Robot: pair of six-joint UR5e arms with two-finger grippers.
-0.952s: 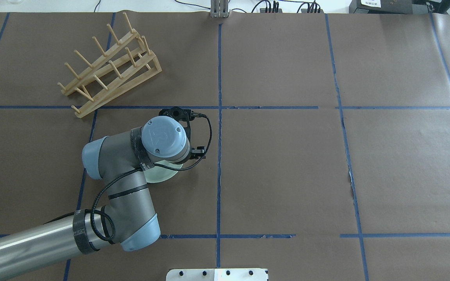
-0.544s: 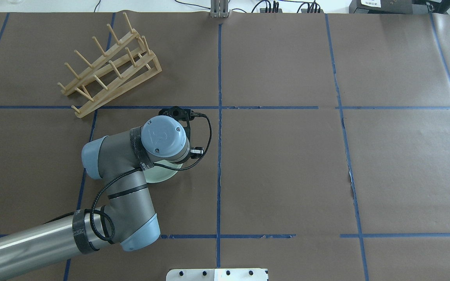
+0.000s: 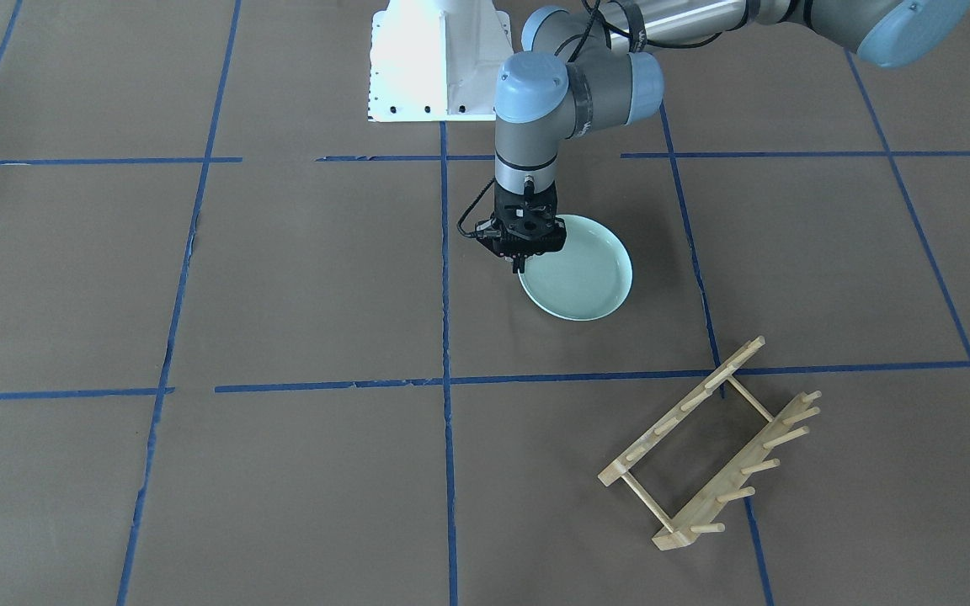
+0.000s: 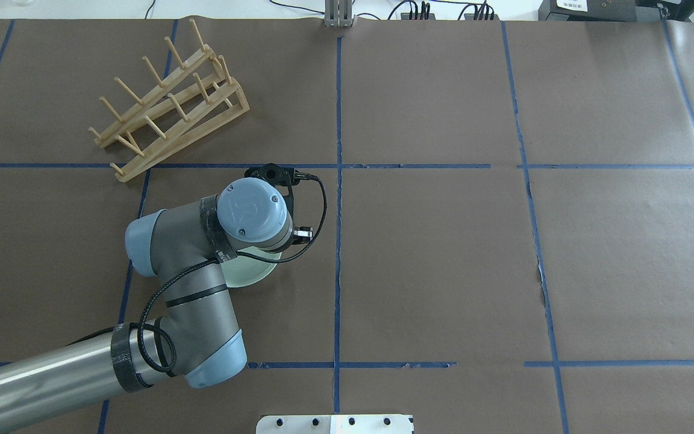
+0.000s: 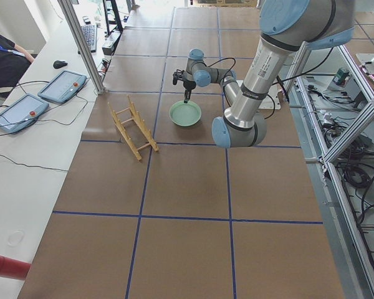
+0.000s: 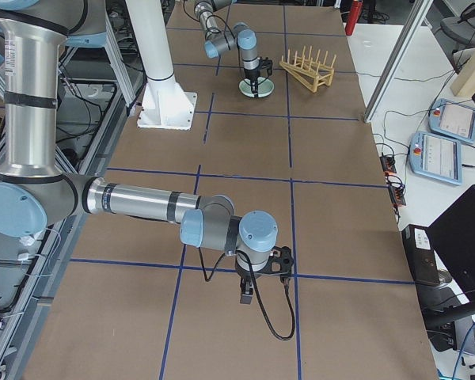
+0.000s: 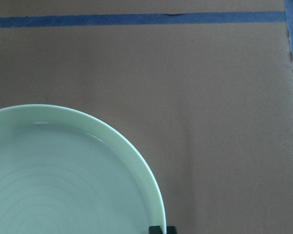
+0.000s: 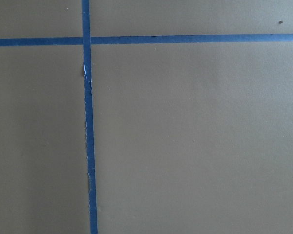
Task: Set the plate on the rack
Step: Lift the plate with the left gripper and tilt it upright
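My left gripper (image 3: 520,263) points straight down at the plate (image 3: 586,278), its fingertips (image 7: 156,229) pinched onto the rim on the side toward the table's middle. The plate lies flat on the brown paper of the table (image 4: 443,271), and in the overhead view my own wrist covers most of it. Farther out, across a blue tape line (image 3: 535,379), the rack (image 3: 708,446) stands well apart from the plate, set askew to the grid. My right gripper (image 6: 246,294) hangs over bare paper near a tape crossing; I cannot tell whether it is open or closed.
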